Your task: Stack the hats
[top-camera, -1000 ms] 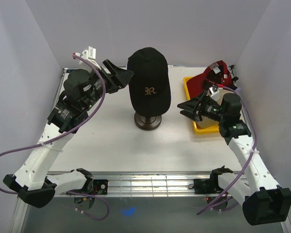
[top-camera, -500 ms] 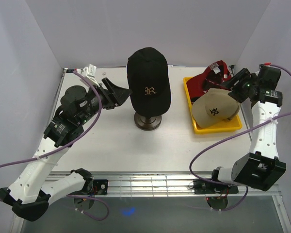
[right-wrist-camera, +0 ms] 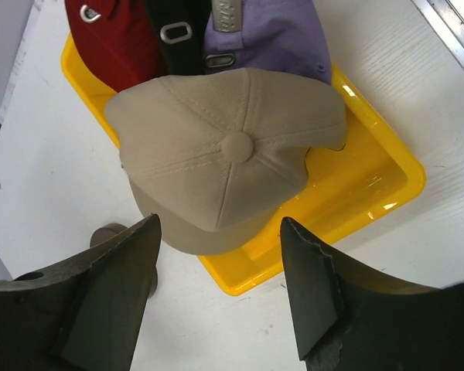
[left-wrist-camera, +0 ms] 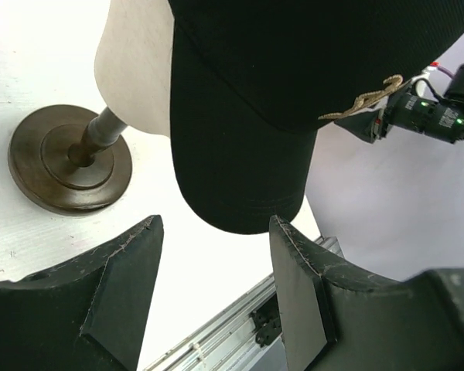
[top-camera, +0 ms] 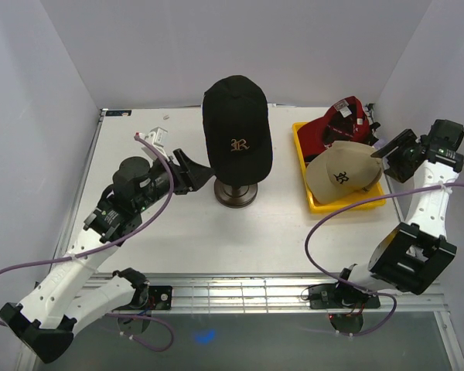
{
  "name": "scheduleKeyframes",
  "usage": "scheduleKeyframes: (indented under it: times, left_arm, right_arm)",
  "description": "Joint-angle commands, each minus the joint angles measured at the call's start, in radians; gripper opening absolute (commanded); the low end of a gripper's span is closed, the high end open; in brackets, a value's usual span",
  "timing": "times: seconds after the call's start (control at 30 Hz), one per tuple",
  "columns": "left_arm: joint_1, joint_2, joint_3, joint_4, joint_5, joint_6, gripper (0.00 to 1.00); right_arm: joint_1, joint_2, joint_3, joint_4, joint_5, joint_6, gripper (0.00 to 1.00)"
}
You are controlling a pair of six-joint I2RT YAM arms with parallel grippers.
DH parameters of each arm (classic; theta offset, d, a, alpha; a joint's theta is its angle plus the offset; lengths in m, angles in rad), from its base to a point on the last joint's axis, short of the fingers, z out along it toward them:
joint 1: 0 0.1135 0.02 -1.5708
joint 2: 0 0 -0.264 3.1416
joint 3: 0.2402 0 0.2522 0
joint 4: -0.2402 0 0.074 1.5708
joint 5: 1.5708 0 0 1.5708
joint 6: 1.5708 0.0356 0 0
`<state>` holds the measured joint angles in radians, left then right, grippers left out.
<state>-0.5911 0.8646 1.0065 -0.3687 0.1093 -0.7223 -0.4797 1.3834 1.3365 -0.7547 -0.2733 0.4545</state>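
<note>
One domed black fabric cap [top-camera: 237,124] | tan twill cap [right-wrist-camera: 224,154] | glossy yellow tray [right-wrist-camera: 379,185]

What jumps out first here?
A black cap with a gold R sits on a mannequin head mid-table, the open left gripper beside its brim. At right, a yellow tray holds a tan cap and a red cap, the open right gripper alongside.

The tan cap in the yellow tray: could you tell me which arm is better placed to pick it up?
Probably the right: the right gripper is open and aimed at the tan cap, while the left gripper, also open, faces the black cap on the mannequin.
</note>
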Motion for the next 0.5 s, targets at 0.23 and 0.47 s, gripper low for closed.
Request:
scheduleKeyframes:
  times: [0.23,0.47]
  left_arm:
    - [0.004,-0.067,-0.045,0.050,0.023,0.029,0.67]
    - [0.005,-0.075,-0.082,0.071,0.029,0.024,0.68]
  right_arm:
    - [-0.020,0.112,0.052,0.081,0.003,0.007,0.70]
    - [-0.020,0.152,0.058,0.104,0.002,0.029,0.64]
